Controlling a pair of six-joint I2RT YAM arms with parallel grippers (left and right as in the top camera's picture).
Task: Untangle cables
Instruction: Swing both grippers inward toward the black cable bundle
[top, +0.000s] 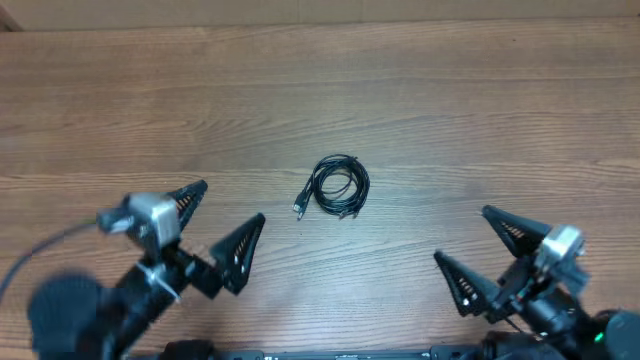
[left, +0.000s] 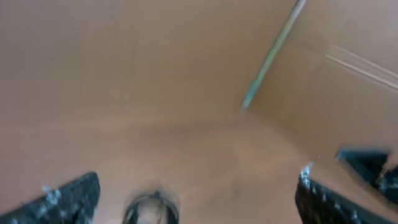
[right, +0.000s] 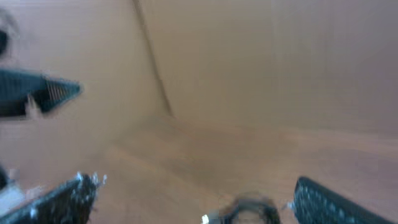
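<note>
The wooden tabletop (top: 450, 120) is the biggest thing here. The left fingers (top: 238, 255) and the right fingers (top: 462, 283) are both spread wide and hold nothing. The cables (top: 338, 187) lie in one small round coil out ahead of both, in between them, closer to the left fingers. A short end with a plug (top: 300, 208) sticks out toward the left side. I see nothing in the way.

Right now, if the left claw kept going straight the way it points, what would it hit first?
Either the cables or the far wall: the left gripper points roughly the cables' way, and its wrist view shows them low, nearly dead ahead. Height is unclear; it might pass over them.
</note>
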